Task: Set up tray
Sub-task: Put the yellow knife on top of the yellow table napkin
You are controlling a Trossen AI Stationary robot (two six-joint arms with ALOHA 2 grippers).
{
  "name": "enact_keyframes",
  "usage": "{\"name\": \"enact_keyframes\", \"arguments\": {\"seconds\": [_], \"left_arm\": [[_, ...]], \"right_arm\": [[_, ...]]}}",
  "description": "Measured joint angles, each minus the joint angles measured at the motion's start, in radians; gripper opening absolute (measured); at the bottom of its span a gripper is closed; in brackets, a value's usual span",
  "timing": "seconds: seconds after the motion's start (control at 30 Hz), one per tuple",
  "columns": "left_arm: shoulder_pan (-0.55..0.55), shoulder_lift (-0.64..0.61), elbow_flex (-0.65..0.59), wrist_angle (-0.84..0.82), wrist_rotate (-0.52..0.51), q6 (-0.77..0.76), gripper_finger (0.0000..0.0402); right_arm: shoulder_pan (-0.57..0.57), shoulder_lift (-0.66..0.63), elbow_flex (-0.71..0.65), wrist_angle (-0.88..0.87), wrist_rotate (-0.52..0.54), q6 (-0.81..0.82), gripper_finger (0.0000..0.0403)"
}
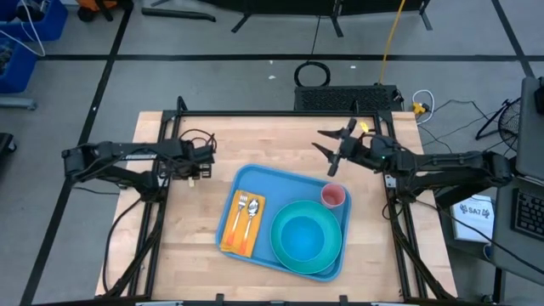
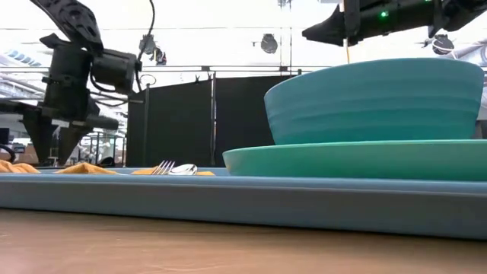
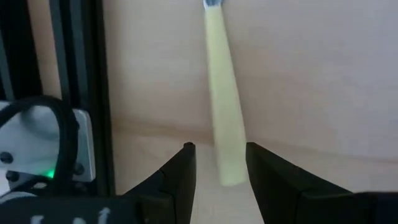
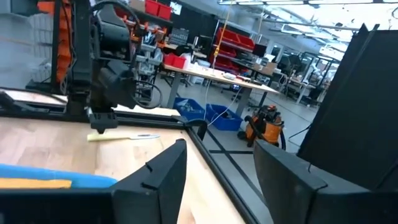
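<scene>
The blue tray (image 1: 285,189) lies mid-table. It carries a yellow-orange napkin (image 1: 231,240) with a fork and a spoon (image 1: 252,206) on it, a turquoise plate (image 1: 280,246) with a bowl (image 1: 306,235) in it, and a pink cup (image 1: 333,196). A knife with a pale yellow handle (image 4: 118,137) lies flat on the wood left of the tray. My left gripper (image 3: 221,155) points down over the handle's end, open, one finger on each side. My right gripper (image 1: 328,146) hangs open in the air beyond the cup. My left gripper comes from above, its fingers across the knife's handle near the free end (image 3: 229,168). One finger (image 3: 261,171) lies close against the handle's side and the other stands off it. I cannot tell whether it touches. The knife lies flat on the table.
A black frame rail (image 3: 74,74) runs along the table's left edge, close beside my left gripper. Bare wood (image 1: 255,140) lies between the tray and the table's far edge. Cables and a black box (image 1: 344,98) sit beyond the far edge.
</scene>
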Motion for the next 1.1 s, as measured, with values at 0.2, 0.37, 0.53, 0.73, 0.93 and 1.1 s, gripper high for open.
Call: {"name": "enact_keyframes", "arguments": {"seconds": [0.2, 0.37, 0.53, 0.73, 0.93, 1.1], "left_arm": [[0.067, 0.049, 0.0, 0.019, 0.005, 0.046, 0.0145], [0.089, 0.08, 0.0, 0.051, 0.01, 0.06, 0.0145], [0.093, 0.132, 0.0, 0.097, 0.019, 0.082, 0.0145], [0.094, 0.223, 0.001, 0.095, 0.053, 0.09, 0.0145], [0.093, 0.222, -0.002, 0.108, 0.051, 0.138, 0.0132], [0.083, 0.205, -0.006, 0.124, 0.034, 0.182, 0.007]], "right_arm": [[0.0, 0.0, 0.0, -0.019, 0.0, 0.007, 0.0175], [0.0, 0.0, 0.0, -0.02, 0.0, 0.007, 0.0174], [0.0, 0.0, 0.0, -0.022, 0.0, 0.01, 0.0172], [0.0, 0.0, 0.0, -0.036, 0.0, 0.013, 0.0171], [0.0, 0.001, 0.0, -0.046, 0.0, 0.019, 0.0171], [0.0, 0.0, 0.0, -0.047, 0.0, 0.022, 0.0171]]}}
